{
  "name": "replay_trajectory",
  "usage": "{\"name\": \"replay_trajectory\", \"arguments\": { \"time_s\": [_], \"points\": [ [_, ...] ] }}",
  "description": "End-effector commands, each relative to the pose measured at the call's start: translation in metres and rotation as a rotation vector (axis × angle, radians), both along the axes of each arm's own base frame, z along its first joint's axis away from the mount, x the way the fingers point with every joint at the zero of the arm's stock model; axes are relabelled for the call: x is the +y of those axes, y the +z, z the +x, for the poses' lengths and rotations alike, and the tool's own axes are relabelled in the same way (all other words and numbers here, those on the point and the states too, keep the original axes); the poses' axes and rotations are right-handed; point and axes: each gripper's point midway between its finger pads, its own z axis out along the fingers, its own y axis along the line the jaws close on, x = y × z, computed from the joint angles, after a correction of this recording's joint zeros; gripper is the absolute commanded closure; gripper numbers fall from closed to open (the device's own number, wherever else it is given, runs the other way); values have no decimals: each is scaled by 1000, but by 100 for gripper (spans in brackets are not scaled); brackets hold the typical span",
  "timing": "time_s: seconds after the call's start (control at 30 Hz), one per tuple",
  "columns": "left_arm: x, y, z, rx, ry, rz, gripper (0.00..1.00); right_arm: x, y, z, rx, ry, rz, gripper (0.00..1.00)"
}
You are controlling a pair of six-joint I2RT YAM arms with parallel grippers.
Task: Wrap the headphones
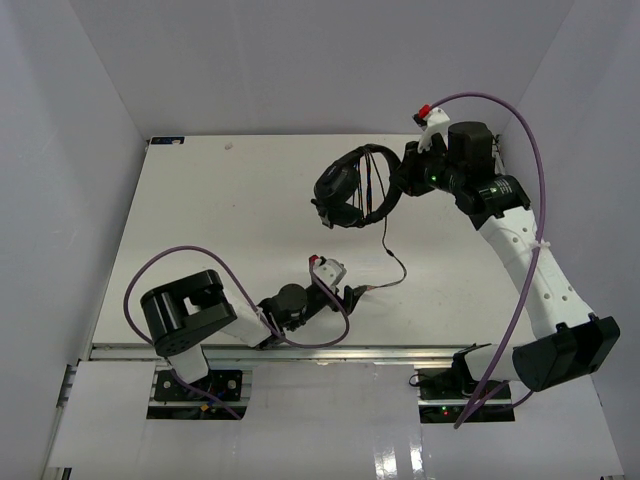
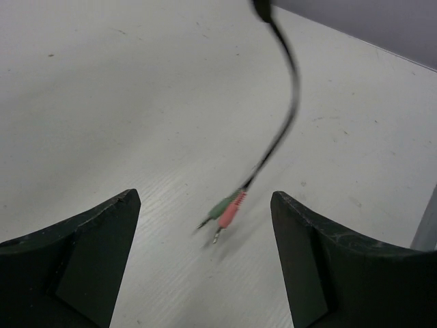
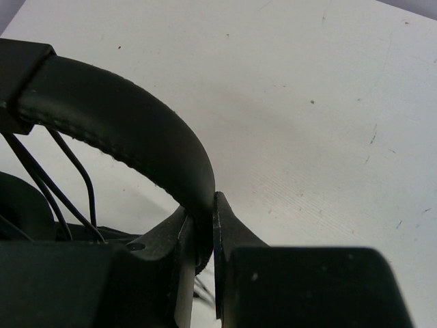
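Note:
The black headphones (image 1: 345,188) are held up above the far middle of the table. My right gripper (image 1: 403,175) is shut on their padded headband (image 3: 123,123). Thin cable strands run across the headband arch (image 3: 68,184). The long dark cable (image 1: 390,245) hangs down from them and curves to the table near my left gripper (image 1: 358,295). In the left wrist view the cable (image 2: 283,116) ends in a green and a reddish plug (image 2: 229,208), lying between and a little ahead of the open fingers (image 2: 102,253). My left gripper (image 2: 205,232) is open and empty.
Purple robot cables loop over the left arm (image 1: 190,262) and along the right arm (image 1: 535,200). White walls close the table in at the back and on both sides. The table's near edge (image 1: 300,350) lies just behind the left gripper.

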Motion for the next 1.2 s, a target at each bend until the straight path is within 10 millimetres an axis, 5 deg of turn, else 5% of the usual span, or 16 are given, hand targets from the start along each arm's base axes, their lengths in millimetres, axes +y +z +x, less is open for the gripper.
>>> {"name": "replay_trajectory", "arguments": {
  "time_s": [0.0, 0.23, 0.37, 0.53, 0.97, 1.17],
  "points": [
    [-25, 35, -26, -166, -216, -79, 12, 7, 31, -11, -70, 42, 91, 92],
    [-42, 39, -23, -191, -255, -66, 11, 8, 32, -16, -74, 60, 98, 92],
    [-20, 36, 1, -191, -81, -37, 6, 8, 33, -21, -79, 69, 100, 92],
    [4, 42, 3, -215, -8, -36, 5, 9, 33, -25, -78, 86, 109, 92],
    [-63, 41, 16, -244, -135, 2, 5, 17, 33, -39, -76, 157, 142, 92],
    [-46, 45, 64, -260, 151, 58, 6, 19, 35, -44, -80, 171, 151, 92]
  ]
}}
